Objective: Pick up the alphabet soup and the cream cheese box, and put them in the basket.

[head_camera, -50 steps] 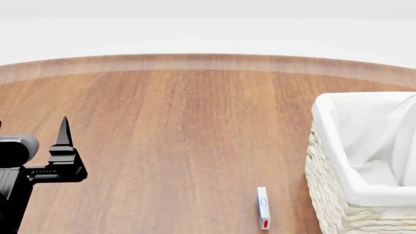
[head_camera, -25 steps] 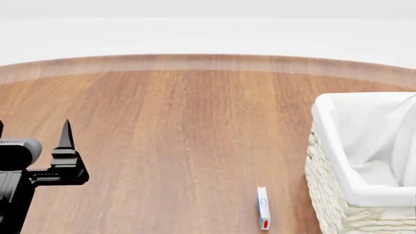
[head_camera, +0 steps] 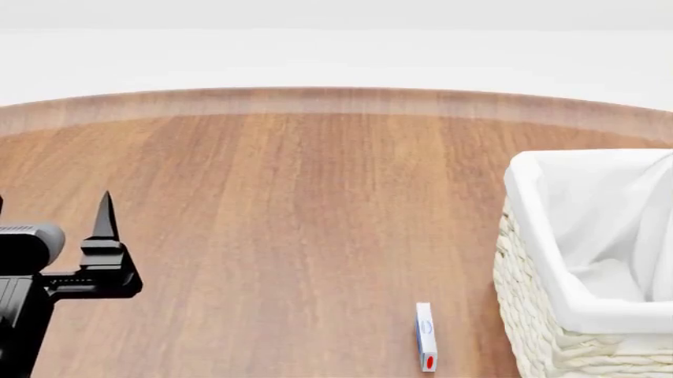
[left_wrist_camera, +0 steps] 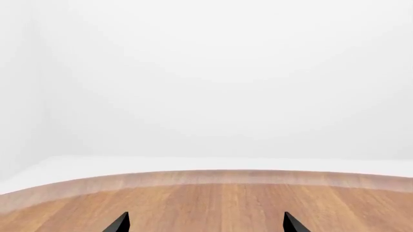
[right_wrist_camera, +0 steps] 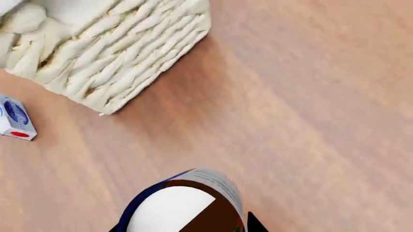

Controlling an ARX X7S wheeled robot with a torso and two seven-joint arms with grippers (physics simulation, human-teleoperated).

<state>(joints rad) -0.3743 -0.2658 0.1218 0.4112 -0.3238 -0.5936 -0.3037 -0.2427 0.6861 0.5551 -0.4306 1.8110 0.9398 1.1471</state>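
Note:
The alphabet soup [right_wrist_camera: 161,205], a can with a blue label and a pale top, sits between the jaws of my right gripper [right_wrist_camera: 184,227], held above the wooden surface; that gripper is out of the head view. The cream cheese box [head_camera: 426,337] lies on the wood just left of the basket [head_camera: 547,260] and also shows in the right wrist view [right_wrist_camera: 13,118], beside the basket's wicker corner [right_wrist_camera: 123,63]. My left gripper [head_camera: 53,201] is open and empty at the far left, and its fingertips stand wide apart in the left wrist view [left_wrist_camera: 205,223].
The wooden surface [head_camera: 295,205] ends in a curved far edge with a white floor and wall behind it. The basket's white liner folds over its rim at the right.
My left gripper has shifted very slightly downward. The cream cheese box and the basket have not moved.

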